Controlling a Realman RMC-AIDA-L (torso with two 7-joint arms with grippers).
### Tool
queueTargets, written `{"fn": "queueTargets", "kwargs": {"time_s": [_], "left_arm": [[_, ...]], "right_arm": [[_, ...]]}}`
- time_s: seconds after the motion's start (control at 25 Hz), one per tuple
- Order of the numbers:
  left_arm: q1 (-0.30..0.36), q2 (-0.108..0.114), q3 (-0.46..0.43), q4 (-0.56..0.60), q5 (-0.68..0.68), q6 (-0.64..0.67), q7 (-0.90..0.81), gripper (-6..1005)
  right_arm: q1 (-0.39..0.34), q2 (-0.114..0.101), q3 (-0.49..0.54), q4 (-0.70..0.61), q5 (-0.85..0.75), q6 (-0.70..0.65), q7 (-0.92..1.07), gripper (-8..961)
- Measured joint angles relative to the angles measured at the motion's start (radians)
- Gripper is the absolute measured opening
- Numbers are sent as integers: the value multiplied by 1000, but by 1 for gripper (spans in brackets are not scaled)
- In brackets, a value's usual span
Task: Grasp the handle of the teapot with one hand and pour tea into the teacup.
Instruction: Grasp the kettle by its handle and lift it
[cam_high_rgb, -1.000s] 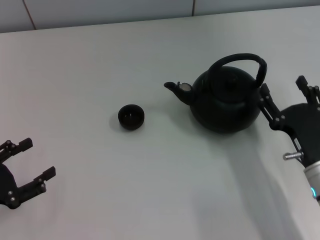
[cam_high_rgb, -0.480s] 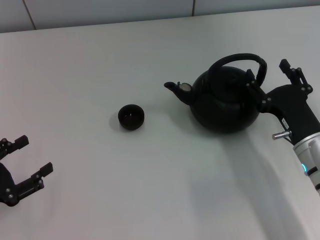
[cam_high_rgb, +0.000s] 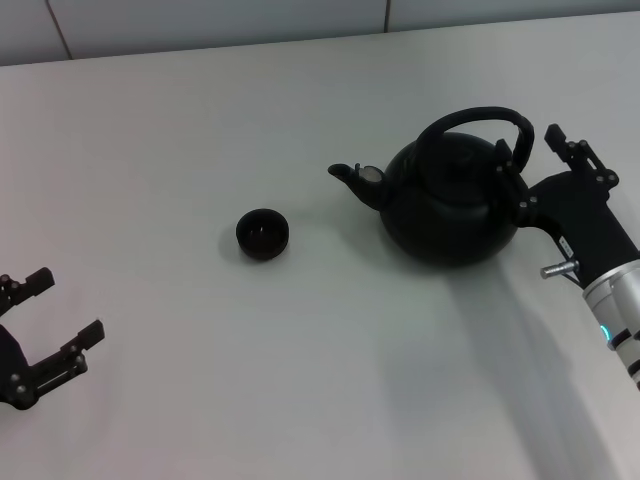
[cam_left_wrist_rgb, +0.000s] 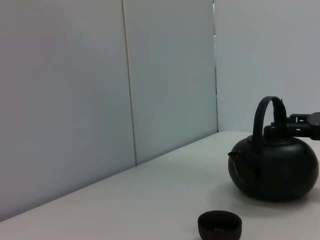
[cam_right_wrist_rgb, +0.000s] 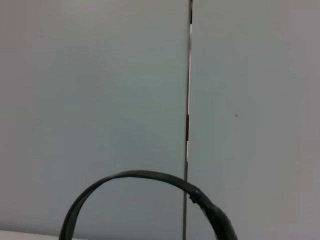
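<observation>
The black teapot (cam_high_rgb: 445, 205) stands on the white table, right of centre, spout pointing left. Its arched handle (cam_high_rgb: 480, 113) rises over the lid. The small black teacup (cam_high_rgb: 263, 233) sits to the left of the spout, apart from it. My right gripper (cam_high_rgb: 536, 152) is open at the pot's right side, its fingers on either side of the handle's right end, not closed on it. My left gripper (cam_high_rgb: 66, 305) is open and empty at the lower left. The left wrist view shows the teapot (cam_left_wrist_rgb: 272, 167), the teacup (cam_left_wrist_rgb: 219, 225) and the right gripper (cam_left_wrist_rgb: 304, 123). The right wrist view shows only the handle's arch (cam_right_wrist_rgb: 145, 176).
The white table (cam_high_rgb: 200, 120) runs back to a pale panelled wall (cam_high_rgb: 200, 20). Nothing else stands on the table between the cup and the left gripper.
My right gripper has moved up and left onto the handle's right end, most of it in the first half second. My left gripper has drifted slightly left.
</observation>
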Motion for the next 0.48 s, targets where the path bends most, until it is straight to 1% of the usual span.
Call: {"fn": "queueTargets", "kwargs": {"time_s": [0.2,0.28,0.48], "left_arm": [[7,-1,-6,0,0,0,0,800],[8,-1,-6,1,0,0,0,800],[9,-2,-7,3,0,0,-3,800]], "right_arm": [[4,0,0,-5,-2,10,0,646],[4,0,-1,-5,-3,13,0,408],[6,2,-2,-2,-5,12,-1,203]]}}
